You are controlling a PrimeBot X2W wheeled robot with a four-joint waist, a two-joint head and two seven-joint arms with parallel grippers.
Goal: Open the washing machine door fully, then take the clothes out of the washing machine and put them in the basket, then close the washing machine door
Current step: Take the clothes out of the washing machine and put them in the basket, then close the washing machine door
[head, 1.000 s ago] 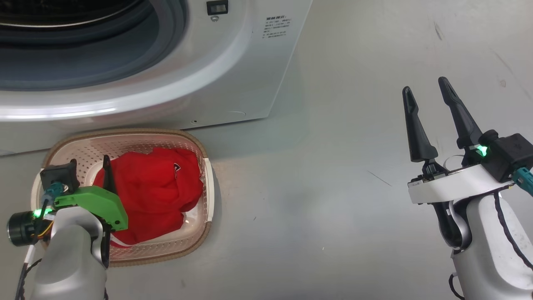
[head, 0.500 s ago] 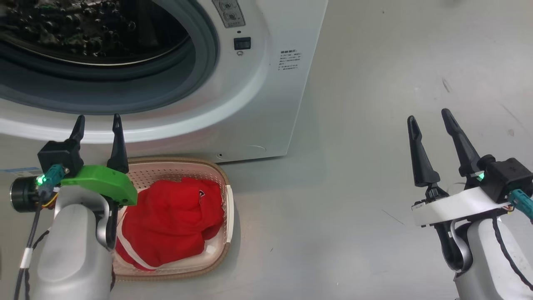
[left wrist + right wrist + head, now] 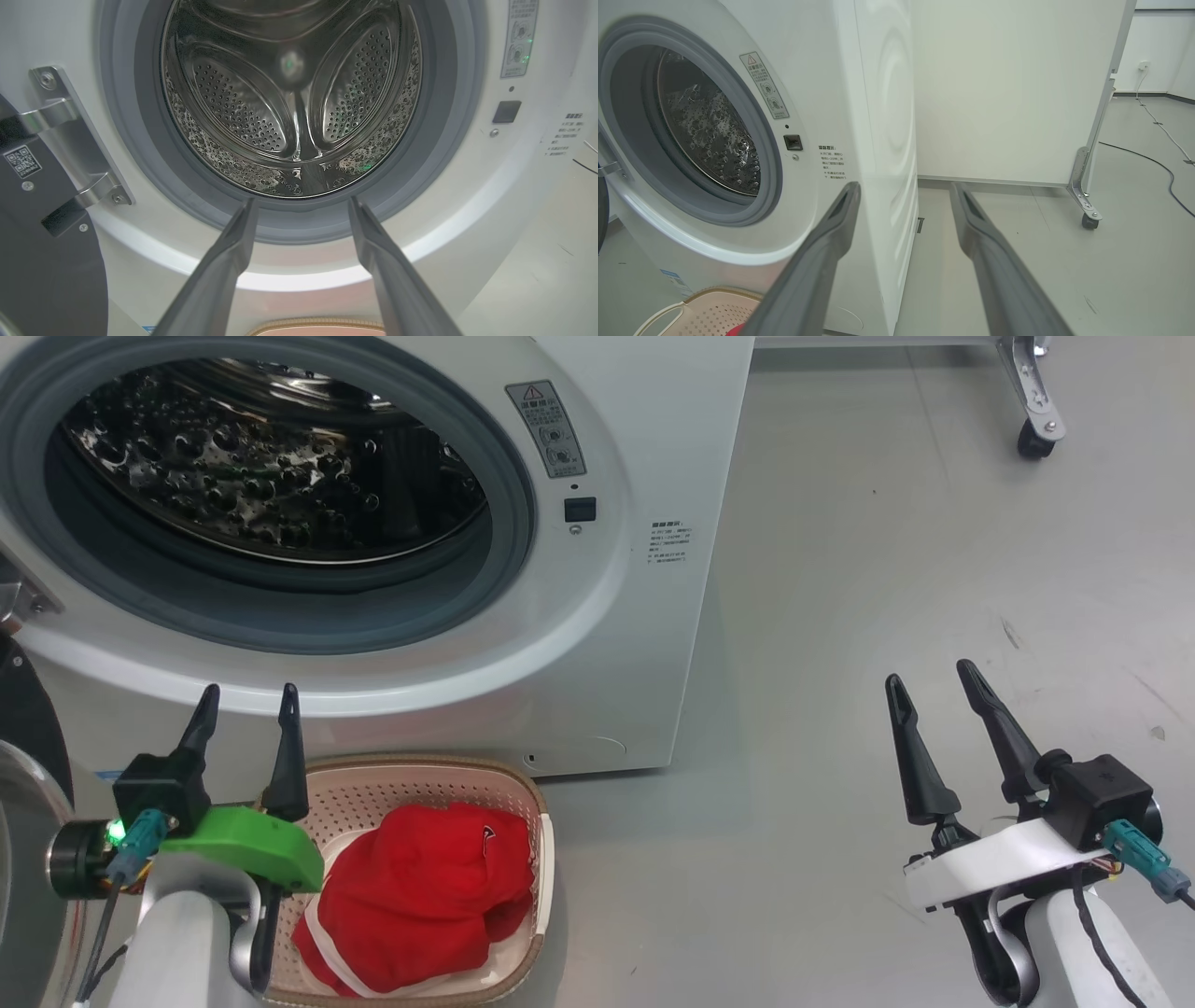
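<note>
The white washing machine (image 3: 644, 644) stands with its steel drum (image 3: 294, 93) bare inside. The washing machine door (image 3: 28, 719) is swung open at the far left, and its dark inner face and hinge (image 3: 56, 154) show in the left wrist view. The red clothes (image 3: 420, 887) lie bunched in the cream basket (image 3: 425, 767) on the floor in front of the machine. My left gripper (image 3: 250, 700) is open and holds nothing, above the basket's left end, pointing at the drum. My right gripper (image 3: 930, 677) is open over bare floor to the right.
A white wheeled panel with a caster (image 3: 1087, 219) stands to the right behind the machine, and its caster (image 3: 1034, 439) shows at the head view's top right. A black cable (image 3: 1157, 163) runs over the grey floor beyond it.
The head camera has tilted up, bringing the drum into view. My left gripper rose from down among the clothes in the basket to in front of the machine. The clothes stayed in the basket.
</note>
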